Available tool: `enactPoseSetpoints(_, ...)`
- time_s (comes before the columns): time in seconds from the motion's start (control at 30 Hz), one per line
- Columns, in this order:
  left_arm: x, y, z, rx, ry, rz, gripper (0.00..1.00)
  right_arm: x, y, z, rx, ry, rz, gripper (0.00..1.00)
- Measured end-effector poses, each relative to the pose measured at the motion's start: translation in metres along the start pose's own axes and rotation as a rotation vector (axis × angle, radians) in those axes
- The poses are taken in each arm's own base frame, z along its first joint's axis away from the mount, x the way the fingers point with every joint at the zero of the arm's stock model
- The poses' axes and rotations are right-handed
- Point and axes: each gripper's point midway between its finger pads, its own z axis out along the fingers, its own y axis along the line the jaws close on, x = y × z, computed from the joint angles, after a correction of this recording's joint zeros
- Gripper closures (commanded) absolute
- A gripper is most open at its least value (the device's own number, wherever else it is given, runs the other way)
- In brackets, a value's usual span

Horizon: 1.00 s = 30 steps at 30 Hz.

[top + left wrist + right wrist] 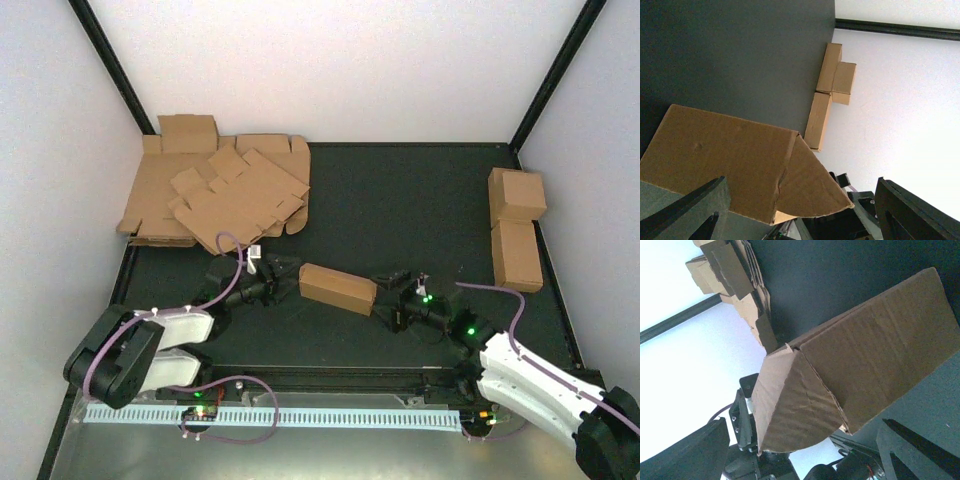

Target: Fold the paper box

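Observation:
The paper box (pixel 338 288) is a long, low brown carton lying on the dark table between my two arms. My left gripper (pixel 284 274) is at its left end and my right gripper (pixel 392 285) at its right end. In the left wrist view the box (pixel 730 160) shows a rounded end flap hanging loose, and the left gripper (pixel 801 182) stands open around that end with a gap to each finger. In the right wrist view the other end of the box (pixel 865 355) also has a rounded flap standing out, and the right gripper (pixel 804 422) is open around it without touching.
A stack of flat brown blanks (pixel 215 195) lies at the back left, also seen in the right wrist view (pixel 735 275). Finished cartons (pixel 517 225) sit against the right wall, seen too by the left wrist (pixel 832 85). White walls enclose the table. A slotted rail (pixel 300 415) runs along the front.

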Motion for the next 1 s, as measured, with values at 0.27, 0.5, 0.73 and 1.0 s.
enactPoseSetpoints(0.27,0.002,0.01,0.008,-0.011,0.029,-0.037,0.31,-0.002,-0.003,0.006,0.012,0.002,0.009,0.29)
enactPoseSetpoints(0.5,0.002,0.007,0.012,0.012,0.036,-0.036,0.4,-0.005,-0.008,0.006,0.015,-0.008,0.008,0.49)
enactPoseSetpoints(0.73,0.003,0.006,0.012,0.016,0.038,-0.033,0.46,-0.009,-0.013,0.006,0.021,-0.024,0.01,0.57)
enactPoseSetpoints(1.0,0.002,0.009,0.013,0.007,0.029,-0.037,0.5,-0.011,-0.014,0.008,0.007,-0.025,0.006,0.53)
